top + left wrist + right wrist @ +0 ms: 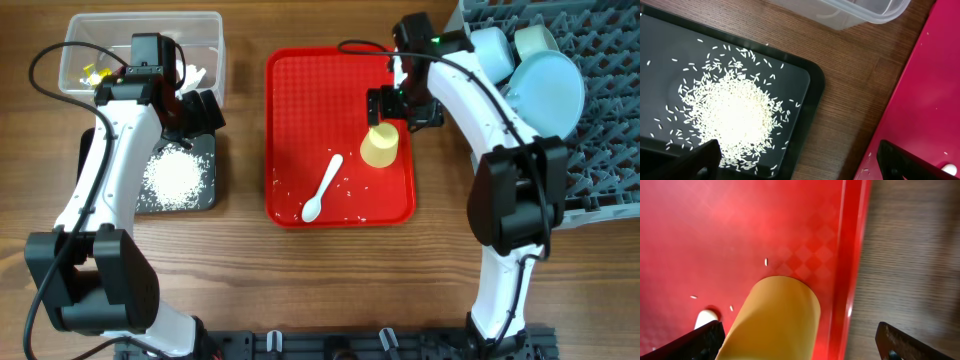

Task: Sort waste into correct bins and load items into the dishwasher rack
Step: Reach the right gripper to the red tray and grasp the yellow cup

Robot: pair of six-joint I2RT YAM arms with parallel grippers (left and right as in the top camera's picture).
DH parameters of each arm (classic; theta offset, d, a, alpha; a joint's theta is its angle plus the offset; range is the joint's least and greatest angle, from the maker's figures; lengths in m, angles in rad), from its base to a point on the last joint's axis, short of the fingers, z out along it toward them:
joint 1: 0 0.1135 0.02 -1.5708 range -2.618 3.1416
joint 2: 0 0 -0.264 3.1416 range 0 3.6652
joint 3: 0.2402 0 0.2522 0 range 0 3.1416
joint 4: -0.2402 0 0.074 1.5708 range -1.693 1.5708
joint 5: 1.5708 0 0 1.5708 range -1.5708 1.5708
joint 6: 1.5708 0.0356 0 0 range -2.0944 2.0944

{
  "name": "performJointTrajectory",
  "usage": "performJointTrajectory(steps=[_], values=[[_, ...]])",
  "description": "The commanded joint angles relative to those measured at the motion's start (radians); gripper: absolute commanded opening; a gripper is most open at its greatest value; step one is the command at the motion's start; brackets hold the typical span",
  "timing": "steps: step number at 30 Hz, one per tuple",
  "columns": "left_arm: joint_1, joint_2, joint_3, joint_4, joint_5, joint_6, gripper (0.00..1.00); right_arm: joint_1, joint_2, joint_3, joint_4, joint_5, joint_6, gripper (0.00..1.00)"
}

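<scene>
Between the spread jaws of the right gripper (801, 342), nearer one finger, stands the yellow plastic cup (775, 317) on the red rectangular tray (715, 230): centre the jaws, descend, then close.

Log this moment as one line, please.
left end effector: open, above black tray with rice | right end effector: open, above yellow cup on red tray | white spoon: on red tray

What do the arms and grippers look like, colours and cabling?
The left arm and right arm have white link shells, black joint housings and black cables looping alongside. A small green light glows on the right arm. The left gripper and right gripper are black, with matte black fingers.
</scene>
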Motion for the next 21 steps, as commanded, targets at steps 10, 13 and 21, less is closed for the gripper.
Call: performJointTrajectory(steps=[10, 13, 21], values=[[0.002, 0.01, -0.003, 0.002, 0.008, -0.016, 1.0, 0.072, 0.02, -0.043, -0.003, 0.009, -0.009, 0.96], [0.002, 0.01, -0.003, 0.002, 0.008, -0.016, 1.0, 0.072, 0.024, -0.052, -0.016, 0.01, -0.009, 0.88], [0.002, 0.01, -0.003, 0.002, 0.008, -0.016, 1.0, 0.072, 0.024, -0.056, -0.045, 0.032, 0.002, 0.76]])
